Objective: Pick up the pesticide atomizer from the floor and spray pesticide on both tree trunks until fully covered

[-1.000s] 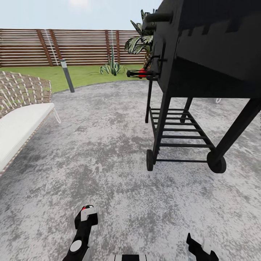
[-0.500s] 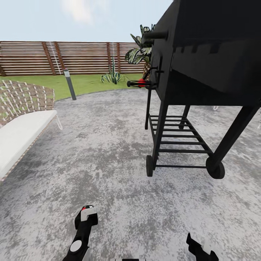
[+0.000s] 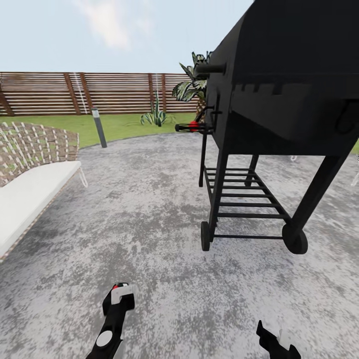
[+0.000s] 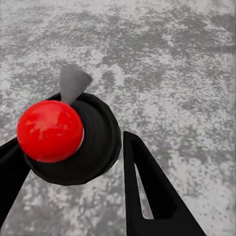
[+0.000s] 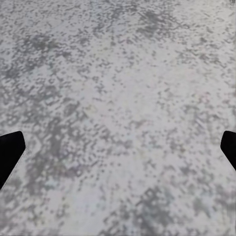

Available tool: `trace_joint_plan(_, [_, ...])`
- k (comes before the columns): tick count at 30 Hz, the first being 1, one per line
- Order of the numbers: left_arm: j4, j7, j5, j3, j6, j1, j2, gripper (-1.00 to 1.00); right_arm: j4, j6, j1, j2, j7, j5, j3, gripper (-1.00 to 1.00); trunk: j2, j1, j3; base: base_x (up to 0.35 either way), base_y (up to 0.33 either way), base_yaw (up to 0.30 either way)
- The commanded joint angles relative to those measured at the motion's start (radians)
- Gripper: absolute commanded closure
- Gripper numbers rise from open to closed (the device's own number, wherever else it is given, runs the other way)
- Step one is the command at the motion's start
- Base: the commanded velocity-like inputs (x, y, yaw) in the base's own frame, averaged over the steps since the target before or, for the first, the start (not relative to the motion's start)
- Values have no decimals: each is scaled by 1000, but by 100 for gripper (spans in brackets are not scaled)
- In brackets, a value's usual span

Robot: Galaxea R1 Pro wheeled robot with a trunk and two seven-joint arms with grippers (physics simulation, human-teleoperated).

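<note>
The pesticide atomizer (image 4: 69, 137) is a black round body with a red ball top and a grey nozzle. It sits between the two black fingers of my left gripper (image 4: 69, 150), which is shut on it. In the head view the left gripper (image 3: 118, 299) hangs low over the grey paving, with the atomizer's red top (image 3: 115, 286) just showing. My right gripper (image 3: 271, 339) is at the lower right, open and empty, its fingertips far apart over bare paving (image 5: 118, 147). The trees and their trunks are out of view.
A big black wheeled grill (image 3: 289, 89) stands close ahead on the right. A wicker bench with a white cushion (image 3: 30, 194) is on the left. Beyond the paved patch (image 3: 149, 209) lie the lawn (image 3: 124, 124), a short lamp post (image 3: 99, 127), low palm-like plants (image 3: 192, 85) and the slatted fence (image 3: 114, 93).
The whole head view has shifted: the fence, bench and grill sit lower in the picture and the grill looks slightly smaller. Both arms hold the same pose.
</note>
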Motion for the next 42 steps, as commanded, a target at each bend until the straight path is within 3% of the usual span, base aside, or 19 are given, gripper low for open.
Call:
trace_joint_plan(1, [0,6,5,-4,-4,-1,1,100,0,-4,0,1,3,-10,-1,-100,0,-1,3,0,0,0])
trace_joint_plan(42, [8,6,1,-5,-1,-1,-1,100,1,-4,0,1,2,-10,-1,-100,10,-19,162,0,0,0])
